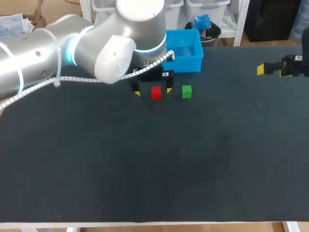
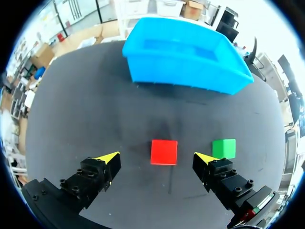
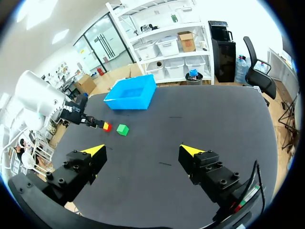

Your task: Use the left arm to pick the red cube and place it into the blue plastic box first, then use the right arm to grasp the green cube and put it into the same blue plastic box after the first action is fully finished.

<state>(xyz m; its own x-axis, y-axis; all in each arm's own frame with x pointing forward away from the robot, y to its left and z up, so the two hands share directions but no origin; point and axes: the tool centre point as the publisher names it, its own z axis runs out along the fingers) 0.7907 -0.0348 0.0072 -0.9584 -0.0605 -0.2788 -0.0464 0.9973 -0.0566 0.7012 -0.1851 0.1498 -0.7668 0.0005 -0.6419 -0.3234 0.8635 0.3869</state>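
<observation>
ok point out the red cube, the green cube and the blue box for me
red cube (image 2: 164, 152), left wrist view, centre of its top face
green cube (image 2: 224, 148), left wrist view, centre of its top face
blue plastic box (image 2: 181, 71), left wrist view, its near outer wall

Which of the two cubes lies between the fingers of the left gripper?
The red cube; the green cube lies outside the left gripper, beside one finger.
</observation>
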